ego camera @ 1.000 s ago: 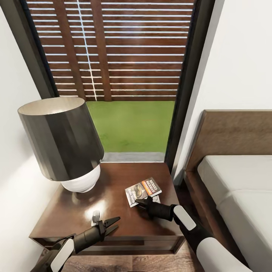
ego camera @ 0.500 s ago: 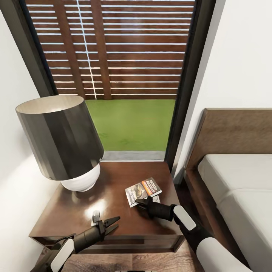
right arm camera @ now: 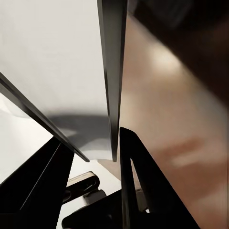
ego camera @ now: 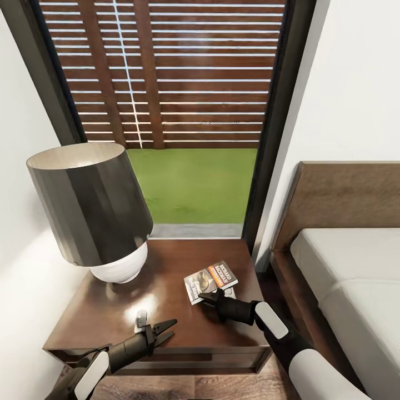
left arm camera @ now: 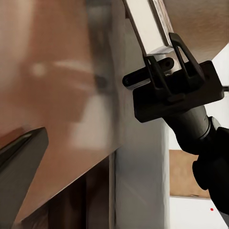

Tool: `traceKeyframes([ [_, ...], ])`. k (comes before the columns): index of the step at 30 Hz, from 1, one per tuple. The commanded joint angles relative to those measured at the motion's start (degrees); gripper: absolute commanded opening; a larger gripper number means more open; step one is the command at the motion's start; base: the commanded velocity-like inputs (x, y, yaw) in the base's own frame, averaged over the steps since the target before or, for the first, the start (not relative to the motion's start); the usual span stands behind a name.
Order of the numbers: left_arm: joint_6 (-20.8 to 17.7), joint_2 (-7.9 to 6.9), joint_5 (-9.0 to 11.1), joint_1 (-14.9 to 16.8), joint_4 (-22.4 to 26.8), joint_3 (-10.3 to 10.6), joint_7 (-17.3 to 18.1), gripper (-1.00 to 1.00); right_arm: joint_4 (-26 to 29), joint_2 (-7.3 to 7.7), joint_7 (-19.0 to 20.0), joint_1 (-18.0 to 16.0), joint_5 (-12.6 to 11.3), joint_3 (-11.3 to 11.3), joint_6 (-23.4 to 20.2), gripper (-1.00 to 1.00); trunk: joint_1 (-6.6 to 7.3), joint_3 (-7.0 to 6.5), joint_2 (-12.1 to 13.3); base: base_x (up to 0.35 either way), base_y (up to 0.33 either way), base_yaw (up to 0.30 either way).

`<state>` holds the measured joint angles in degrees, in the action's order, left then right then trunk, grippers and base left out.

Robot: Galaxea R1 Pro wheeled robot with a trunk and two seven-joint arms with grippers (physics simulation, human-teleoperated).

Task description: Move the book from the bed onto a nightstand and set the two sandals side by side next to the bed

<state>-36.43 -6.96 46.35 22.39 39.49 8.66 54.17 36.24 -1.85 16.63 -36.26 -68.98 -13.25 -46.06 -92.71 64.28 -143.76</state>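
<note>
The book [ego camera: 210, 280], dark-covered with an orange band, rests on the dark brown nightstand [ego camera: 166, 278], its near edge slightly raised. My right gripper [ego camera: 206, 299] is shut on that near edge. In the left wrist view the right gripper [left arm camera: 157, 62] straddles the book's white page block [left arm camera: 148, 24]. In the right wrist view the book [right arm camera: 57, 62] runs edge-on between the dark fingers [right arm camera: 138, 181]. My left gripper [ego camera: 169, 328] hovers open over the nightstand's front left part, holding nothing. The bed [ego camera: 344, 266] lies to the right. The two sandals are out of view.
A large lamp [ego camera: 91, 205] with a dark shade and white base takes up the nightstand's back left. The small pale shape by the left gripper is its own wrist camera. A tall dark-framed window [ego camera: 194, 111] stands behind. A narrow strip of floor [ego camera: 272, 283] separates nightstand and bed frame.
</note>
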Motion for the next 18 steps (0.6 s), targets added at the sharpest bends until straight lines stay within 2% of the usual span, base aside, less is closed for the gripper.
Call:
traceKeyframes([
  [1, 0.0, -0.07, 0.2, 0.0, 0.0, 0.2, -0.1, 1.0, 0.0, 0.01, 0.3, 0.0, 0.2, 0.0, -0.1, -1.0, 0.01, 0.05, 0.0, 0.0, 0.0, 0.0],
  [18, 0.0, -0.07, 0.3, 0.0, 0.0, 0.2, -0.1, 1.0, 0.0, 0.01, 0.3, 0.0, 0.2, 0.0, -0.1, -1.0, 0.01, 0.05, 0.0, 0.0, 0.0, 0.0],
])
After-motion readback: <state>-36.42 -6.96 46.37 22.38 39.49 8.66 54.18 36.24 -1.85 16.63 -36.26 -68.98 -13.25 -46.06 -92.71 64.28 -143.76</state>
